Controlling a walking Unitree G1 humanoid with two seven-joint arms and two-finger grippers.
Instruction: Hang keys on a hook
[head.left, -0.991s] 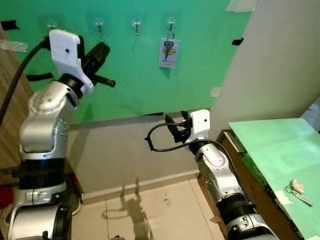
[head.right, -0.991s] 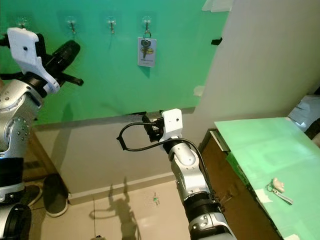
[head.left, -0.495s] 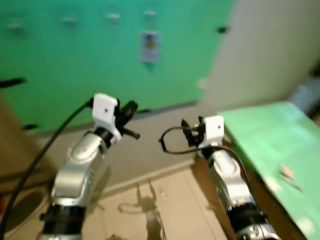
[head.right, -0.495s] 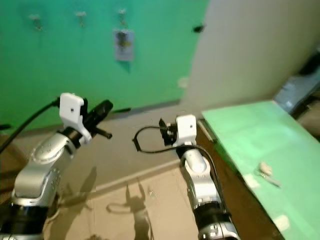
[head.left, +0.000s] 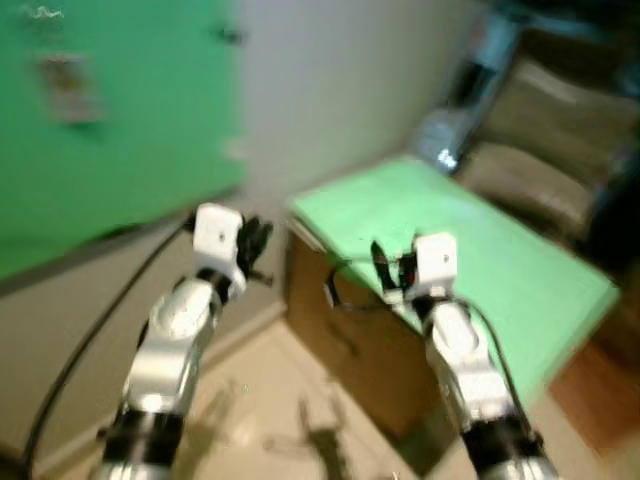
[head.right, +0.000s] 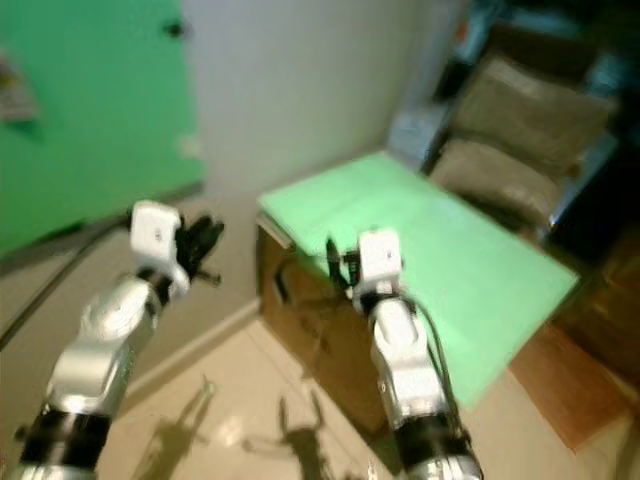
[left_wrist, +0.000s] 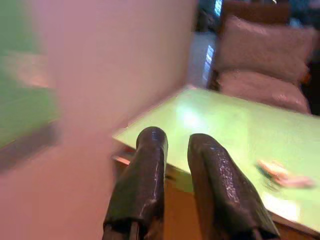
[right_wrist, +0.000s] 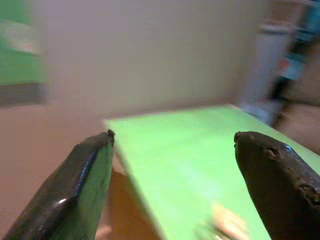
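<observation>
Keys (left_wrist: 280, 173) lay blurry on the green table (head.left: 480, 250). Left gripper (left_wrist: 172, 142) was nearly shut and empty, right gripper (right_wrist: 172, 137) wide open and empty. The camera had turned from the wall toward 2 o'clock.

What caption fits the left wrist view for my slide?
Left pincer, fingers nearly together and empty, aimed at the green table, where blurred keys lie.

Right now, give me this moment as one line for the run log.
view: blurred, facing green table | left gripper: nearly shut, empty | right gripper: open, empty | keys: on table
</observation>
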